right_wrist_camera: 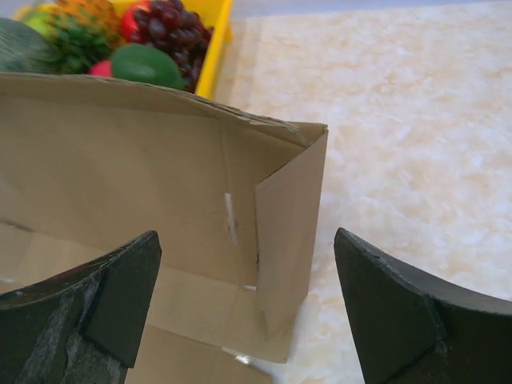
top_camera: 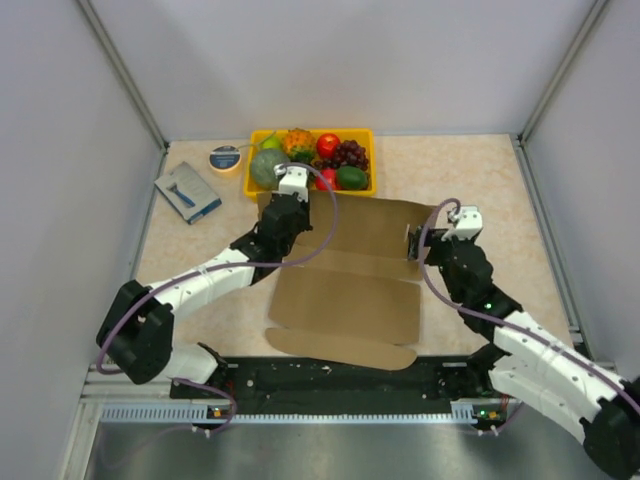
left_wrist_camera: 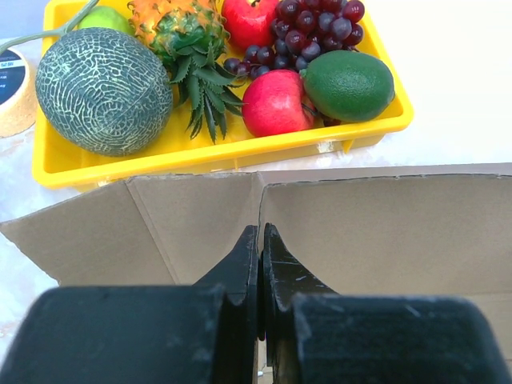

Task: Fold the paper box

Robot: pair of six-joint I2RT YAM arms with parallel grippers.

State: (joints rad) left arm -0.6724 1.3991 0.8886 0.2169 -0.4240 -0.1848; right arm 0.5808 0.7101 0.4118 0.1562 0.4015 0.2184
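Brown corrugated cardboard makes up the paper box (top_camera: 345, 300), which is laid mid-desk with its far wall and right end flap raised. The desk (top_camera: 480, 180) is marbled beige. Just beyond the far wall one yellow plastic tray (left_wrist_camera: 240, 152) is set, crowded with a netted melon (left_wrist_camera: 104, 88), a spiky pineapple (left_wrist_camera: 180, 32), dark grapes (left_wrist_camera: 316, 24), two red fruits and a smooth green one. One tape roll (top_camera: 225, 157) and one flat blue-and-grey packet (top_camera: 188, 192) are seen far left, apart from the box. The left pincer (left_wrist_camera: 261, 236) is closed, its tips at the far wall's slit. The right pincer (right_wrist_camera: 246, 236) is spread wide, with the raised flap between its fingers.
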